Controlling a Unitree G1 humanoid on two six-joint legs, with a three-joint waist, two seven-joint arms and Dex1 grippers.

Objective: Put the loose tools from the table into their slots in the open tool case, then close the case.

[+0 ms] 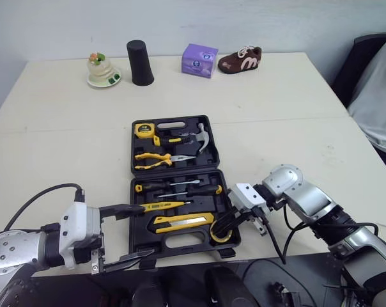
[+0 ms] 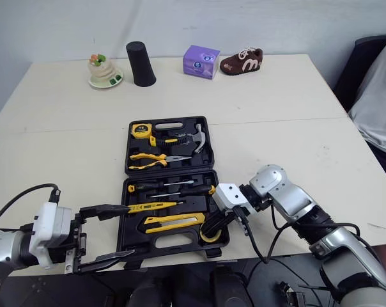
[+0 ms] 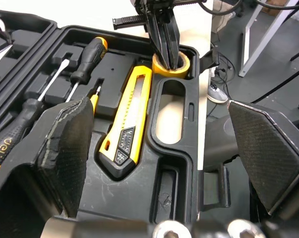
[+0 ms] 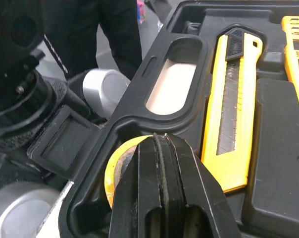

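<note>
The black tool case (image 1: 131, 224) lies open mid-table. Its far half holds a tape measure (image 1: 144, 130), pliers (image 1: 158, 160) and a hammer (image 1: 202, 137). Its near half holds screwdrivers (image 1: 180, 187), a yellow tester (image 1: 158, 206) and a yellow utility knife (image 1: 183, 222). A yellow tape roll (image 1: 216, 238) sits in the near right corner pocket. My right gripper (image 1: 222, 226) is shut, its tips down in the tape roll (image 3: 186, 67). My left gripper (image 1: 132, 235) stands open at the case's near left edge, one finger over the tester and the other at the front rim.
At the table's far side stand a small plate with a figure (image 1: 102, 71), a black cup (image 1: 140, 62), a purple box (image 1: 199, 60) and a brown shoe (image 1: 240, 59). A person (image 1: 378, 96) sits at the right edge. The case lies close to the table's front edge.
</note>
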